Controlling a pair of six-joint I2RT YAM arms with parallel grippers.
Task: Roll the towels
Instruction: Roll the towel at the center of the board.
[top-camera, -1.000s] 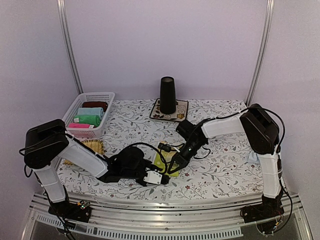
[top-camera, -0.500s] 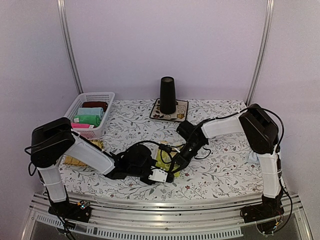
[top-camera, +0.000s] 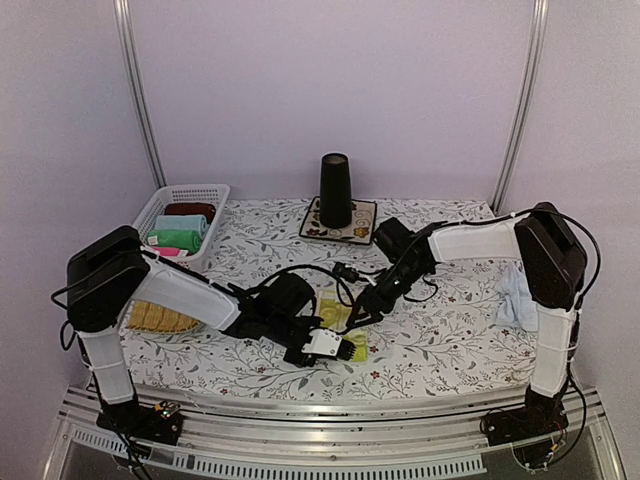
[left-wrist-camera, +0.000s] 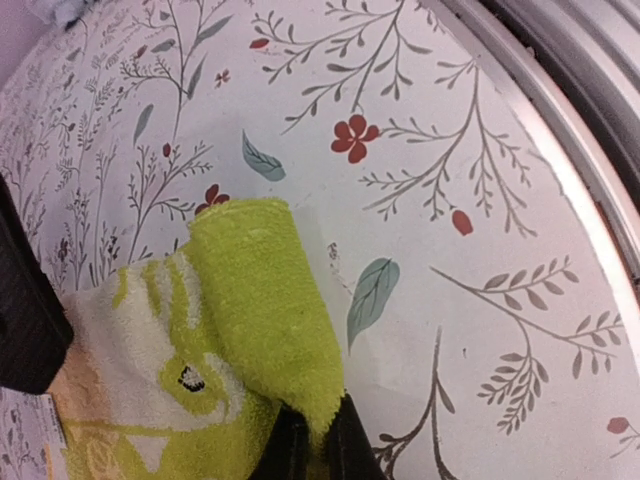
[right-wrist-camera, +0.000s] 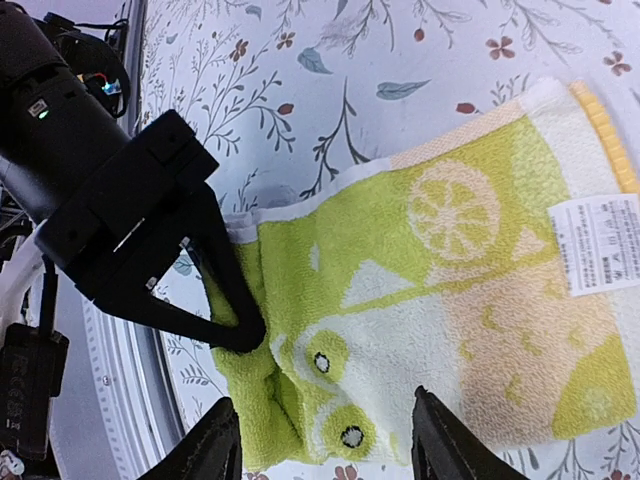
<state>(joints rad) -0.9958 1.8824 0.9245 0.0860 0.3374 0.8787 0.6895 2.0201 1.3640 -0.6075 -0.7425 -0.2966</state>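
The yellow-green towel (top-camera: 332, 312) with a pale lemon print lies flat near the table's front middle. Its near edge is folded up and over itself (left-wrist-camera: 262, 300). My left gripper (top-camera: 345, 350) is shut on that folded edge, with the cloth pinched between the black fingertips (left-wrist-camera: 315, 440). In the right wrist view the same towel (right-wrist-camera: 450, 290) spreads under my right gripper (right-wrist-camera: 325, 450), which hangs open just above it, holding nothing; the left gripper (right-wrist-camera: 200, 270) shows there at the towel's corner. The light blue towel (top-camera: 514, 292) lies crumpled at the table's right side, by the right arm.
A white basket (top-camera: 150, 215) holding folded cloths stands at the back left. A woven straw tray (top-camera: 160, 318) lies under the left arm. A black cup (top-camera: 335, 190) stands on a flowered mat (top-camera: 362, 228) at the back. The table's metal front rail (left-wrist-camera: 590, 120) runs close by.
My right gripper has opened and drawn back up and to the right. My left gripper closed on the towel's edge. The light blue towel is now uncovered.
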